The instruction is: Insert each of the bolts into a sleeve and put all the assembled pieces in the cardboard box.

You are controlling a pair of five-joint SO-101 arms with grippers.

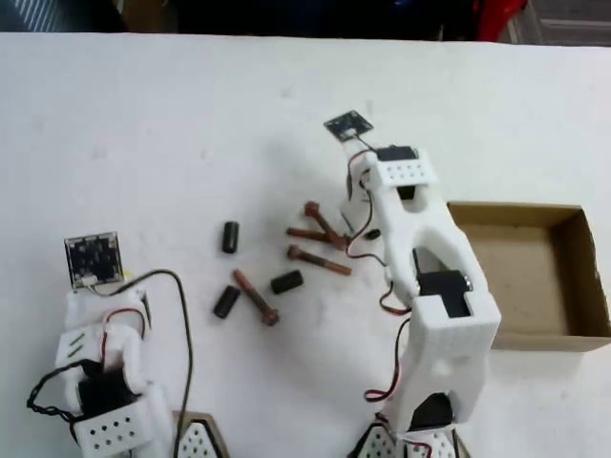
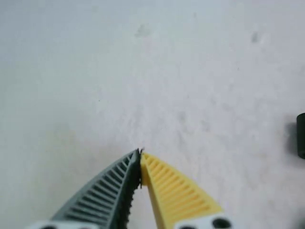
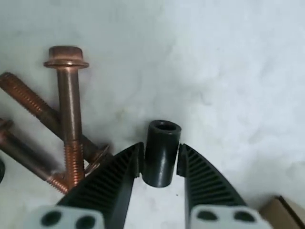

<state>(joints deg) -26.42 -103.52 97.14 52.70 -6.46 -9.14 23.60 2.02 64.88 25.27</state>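
A black sleeve (image 3: pixel 162 143) sits between the fingers of my right gripper (image 3: pixel 159 153), and both dark fingers are open around it. Beside it lie copper bolts, one with its flanged head (image 3: pixel 66 58) pointing away and two more crossing under it (image 3: pixel 28 98). In the high view the bolts (image 1: pixel 319 259) and three loose black sleeves (image 1: pixel 230 238) (image 1: pixel 286 282) (image 1: pixel 226 301) lie mid-table, left of the right arm (image 1: pixel 420 248). My left gripper (image 2: pixel 140 153) is shut on nothing over bare table, with a sleeve (image 2: pixel 300 136) at the view's edge. The cardboard box (image 1: pixel 573 277) is empty.
The left arm (image 1: pixel 105 382) stays near the front left corner, with loose wires (image 1: pixel 181 315) trailing beside it. The box stands right of the right arm, close to its elbow. The white table (image 1: pixel 143 124) runs wide toward the back and left.
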